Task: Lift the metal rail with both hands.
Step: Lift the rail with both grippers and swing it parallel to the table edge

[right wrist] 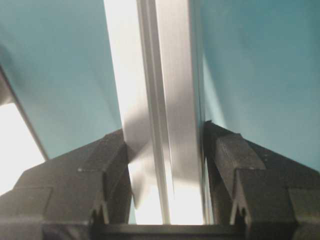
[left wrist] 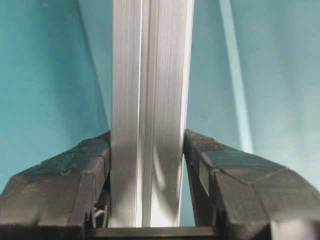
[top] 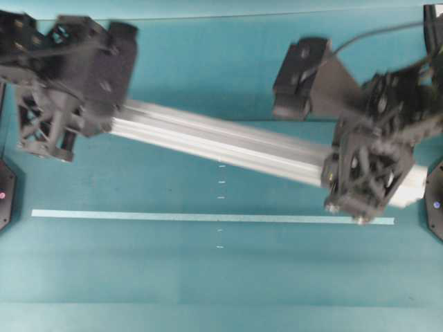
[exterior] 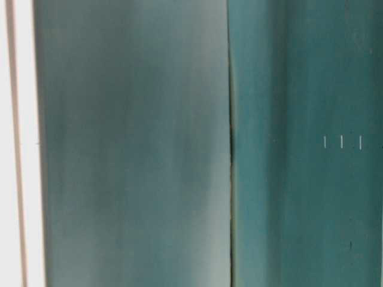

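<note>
Overhead view shows a teal table point(top: 208, 290) with the metal rail point(top: 228, 142) running slantwise across it, its left end farther back, its right end nearer the front. The left gripper point(top: 76, 114) covers the rail's left end and the right gripper point(top: 367, 173) sits over the rail close to its right end; both look blurred. A thin pale tape strip point(top: 208, 217) lies flat on the table in front of the rail. Left wrist view shows the metal rail point(left wrist: 150, 100) clamped between two black fingers point(left wrist: 80, 170), each pressed against one side. Right wrist view shows the same grasp: the metal rail point(right wrist: 165, 100) squeezed between that gripper's fingers point(right wrist: 100, 165). Table-level view is a teal blur and shows neither the rail nor the grippers. Judging from the soft shadow beside the rail in both wrist views, it seems already raised off the table, though I cannot be sure. To lift well, both arms should rise at an equal pace so the bar stays level, with the clamping held firm to prevent sliding or twisting.
</note>
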{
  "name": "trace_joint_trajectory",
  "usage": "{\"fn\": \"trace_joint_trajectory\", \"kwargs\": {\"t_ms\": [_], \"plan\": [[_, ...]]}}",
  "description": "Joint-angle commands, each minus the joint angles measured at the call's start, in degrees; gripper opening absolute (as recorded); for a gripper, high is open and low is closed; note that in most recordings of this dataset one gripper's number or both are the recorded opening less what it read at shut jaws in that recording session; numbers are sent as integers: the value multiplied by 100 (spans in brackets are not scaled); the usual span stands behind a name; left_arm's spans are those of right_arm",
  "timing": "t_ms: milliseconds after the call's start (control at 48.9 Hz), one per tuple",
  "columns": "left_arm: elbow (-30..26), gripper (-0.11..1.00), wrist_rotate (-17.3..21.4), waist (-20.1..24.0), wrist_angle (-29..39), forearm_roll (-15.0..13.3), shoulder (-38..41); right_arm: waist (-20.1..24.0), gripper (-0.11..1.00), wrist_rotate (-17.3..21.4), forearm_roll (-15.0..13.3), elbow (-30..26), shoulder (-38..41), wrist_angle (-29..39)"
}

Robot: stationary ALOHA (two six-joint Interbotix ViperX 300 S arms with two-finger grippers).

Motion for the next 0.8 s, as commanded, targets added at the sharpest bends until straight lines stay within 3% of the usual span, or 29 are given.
{"fn": "trace_joint_trajectory", "kwargs": {"t_ms": [0,307,491,777], "plan": [[-387,36,-290,-149,26,-26,-193,-141,42,-53,-18,-448,-44,123],[-958,36,-844,-562,519,-26,-255,-316,42,-536,-264,-1327,79,1257],[-1406,35,-1011,-703,686,-26,-176,-352,42,-782,-272,-1846,193,1354],[-1969,32,-1178,-773,773,-26,-193,-396,42,-809,-264,-2259,193,1389]]}}
